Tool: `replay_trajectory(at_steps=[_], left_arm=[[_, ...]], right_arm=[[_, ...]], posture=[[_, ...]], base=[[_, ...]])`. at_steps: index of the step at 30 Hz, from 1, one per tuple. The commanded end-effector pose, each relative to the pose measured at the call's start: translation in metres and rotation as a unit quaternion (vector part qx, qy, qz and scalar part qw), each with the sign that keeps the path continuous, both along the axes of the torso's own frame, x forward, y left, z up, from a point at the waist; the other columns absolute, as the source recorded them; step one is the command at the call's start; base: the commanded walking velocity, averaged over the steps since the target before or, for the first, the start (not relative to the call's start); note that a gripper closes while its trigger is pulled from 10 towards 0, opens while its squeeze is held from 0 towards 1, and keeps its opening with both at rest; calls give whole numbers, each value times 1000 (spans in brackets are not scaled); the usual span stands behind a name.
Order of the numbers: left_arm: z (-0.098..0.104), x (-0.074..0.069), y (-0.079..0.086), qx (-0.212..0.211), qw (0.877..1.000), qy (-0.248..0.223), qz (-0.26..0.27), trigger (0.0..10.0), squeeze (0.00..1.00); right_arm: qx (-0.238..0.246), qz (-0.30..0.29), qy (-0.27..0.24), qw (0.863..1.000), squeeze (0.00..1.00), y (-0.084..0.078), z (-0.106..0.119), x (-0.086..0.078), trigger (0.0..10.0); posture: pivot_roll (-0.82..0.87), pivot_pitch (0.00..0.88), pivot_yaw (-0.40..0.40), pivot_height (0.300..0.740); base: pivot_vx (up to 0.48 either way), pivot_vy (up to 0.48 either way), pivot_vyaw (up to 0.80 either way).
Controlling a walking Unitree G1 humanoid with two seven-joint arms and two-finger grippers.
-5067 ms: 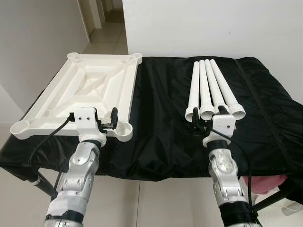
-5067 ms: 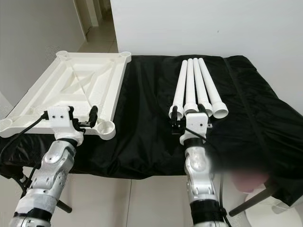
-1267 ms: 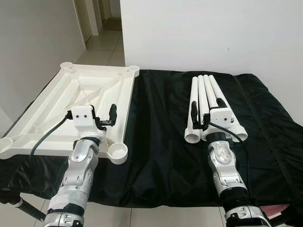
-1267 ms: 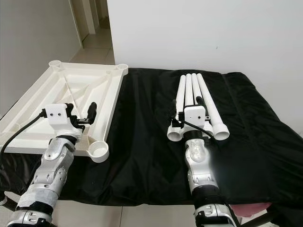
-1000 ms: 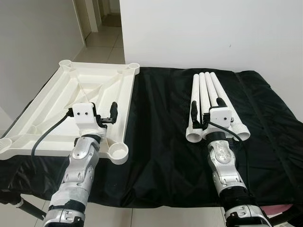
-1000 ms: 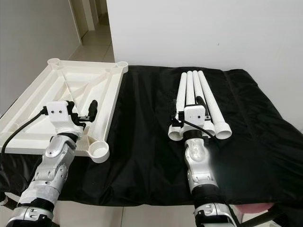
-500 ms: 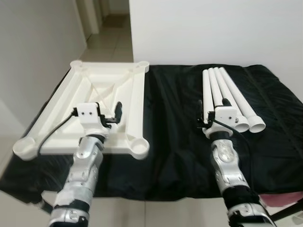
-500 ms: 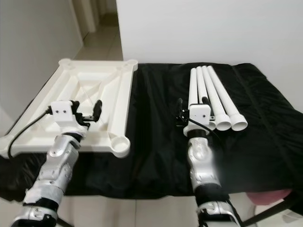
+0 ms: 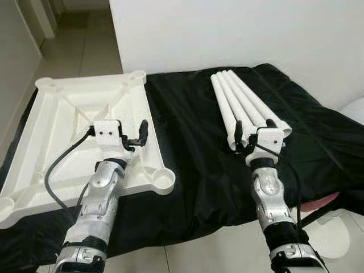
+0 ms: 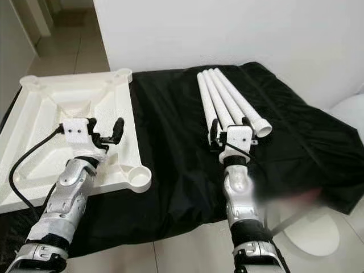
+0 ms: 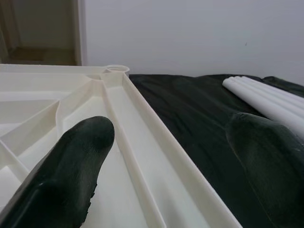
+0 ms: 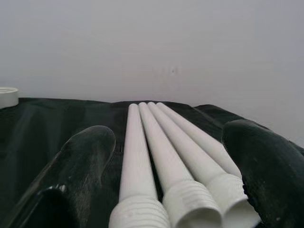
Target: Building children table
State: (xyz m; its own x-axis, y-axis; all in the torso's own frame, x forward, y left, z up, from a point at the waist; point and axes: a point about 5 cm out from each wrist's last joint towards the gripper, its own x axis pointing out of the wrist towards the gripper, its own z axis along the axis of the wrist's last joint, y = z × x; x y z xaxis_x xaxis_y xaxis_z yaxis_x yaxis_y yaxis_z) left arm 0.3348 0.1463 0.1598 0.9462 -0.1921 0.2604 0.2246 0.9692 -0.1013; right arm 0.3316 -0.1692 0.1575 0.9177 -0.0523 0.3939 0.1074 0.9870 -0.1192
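**Technician:** Where did the parts lie, and what did each gripper hold?

**Inspector:** The white table panel lay upside down on the black cloth at the robot's left, ribs and four corner sockets facing up. Four white legs lay side by side on the cloth at the robot's right, touching one another, threaded ends toward the robot. The left gripper hovered over the panel's near right edge, jaws spread wide and holding nothing. The right gripper was poised at the threaded ends of the legs, jaws likewise wide apart and empty; the legs lay between the fingers in the wrist view.

**Technician:** How were the legs expected to handle?

**Inspector:** They appeared to be hollow moulded plastic: light, stiff, and smooth. A round, glossy tube was judged likely to roll or slip in a two-finger grip, and lifting one could disturb its neighbours.

**Technician:** Recommended hold?

**Inspector:** One leg at a time, across the shaft just behind the threaded collar, leaving the thread free for the socket. The outermost leg looked easiest to separate.

**Technician:** And the panel?

**Inspector:** Broad, rigid, and probably light enough to slide on the cloth. A grip on the raised rim near the chosen socket was judged suitable for steadying it while a leg was screwed in.
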Motion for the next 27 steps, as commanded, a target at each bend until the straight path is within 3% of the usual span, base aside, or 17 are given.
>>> replay_trajectory(at_steps=[1,8,22,27], left_arm=[[-5,-2,0,12,1000,3,-5,10000,0],[-5,-3,-6,26,1000,-4,-12,10000,0],[-3,-1,-5,27,1000,-8,-10,10000,0],[-3,0,-2,16,1000,-2,13,10000,0]], right_arm=[[2,4,-3,1000,0,3,1,2,10000],[3,4,-2,1000,0,4,0,2,10000],[4,3,-2,1000,0,3,1,4,10000],[7,4,2,1000,0,5,-1,3,10000]], posture=[[-38,0,54,740],[-38,0,57,740],[-32,0,55,740],[-33,0,55,740]], base=[[0,0,0],[0,0,0],[0,-426,0],[0,0,0]])
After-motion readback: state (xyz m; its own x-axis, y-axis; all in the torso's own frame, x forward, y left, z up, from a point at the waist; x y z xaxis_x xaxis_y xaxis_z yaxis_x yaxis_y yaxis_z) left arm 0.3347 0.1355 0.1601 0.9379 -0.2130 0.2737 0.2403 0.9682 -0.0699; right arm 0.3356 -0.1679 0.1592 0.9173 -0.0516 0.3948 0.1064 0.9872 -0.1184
